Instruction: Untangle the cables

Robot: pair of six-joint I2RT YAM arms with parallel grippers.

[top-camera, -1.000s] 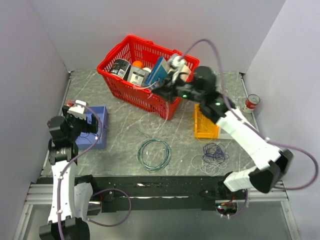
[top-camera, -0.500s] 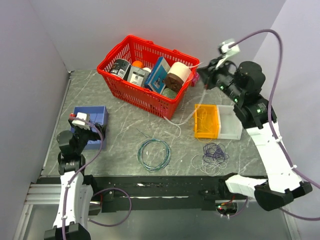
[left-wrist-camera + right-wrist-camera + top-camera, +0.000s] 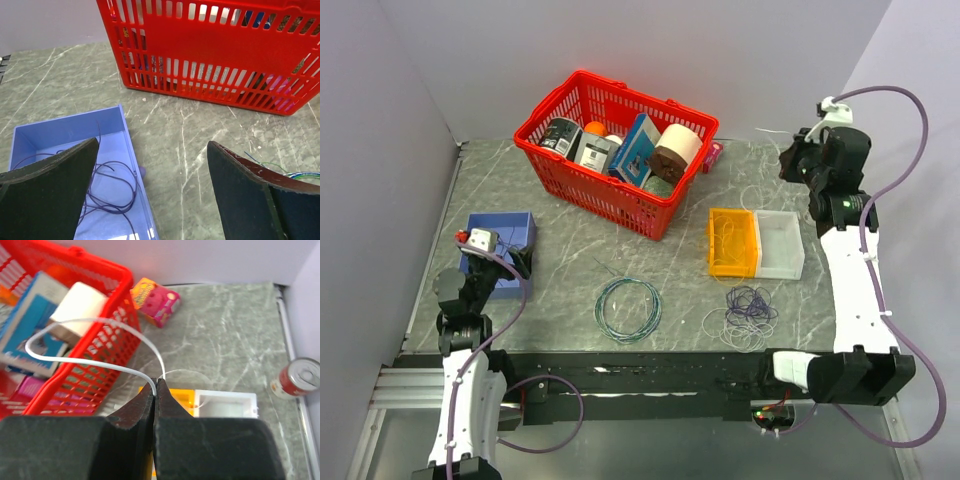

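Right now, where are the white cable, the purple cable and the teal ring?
white cable (image 3: 95, 319): right wrist view, top of its loop.
purple cable (image 3: 134, 186): left wrist view, loop's right curve.
teal ring (image 3: 600, 310): top external view, left edge.

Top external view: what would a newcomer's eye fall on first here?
The red basket at rear centre, packed with goods. Next, the right gripper raised at the right rear, fingers shut on a thin white cable. Then the teal-green ring of cable near the front edge, a purple tangle to its right.
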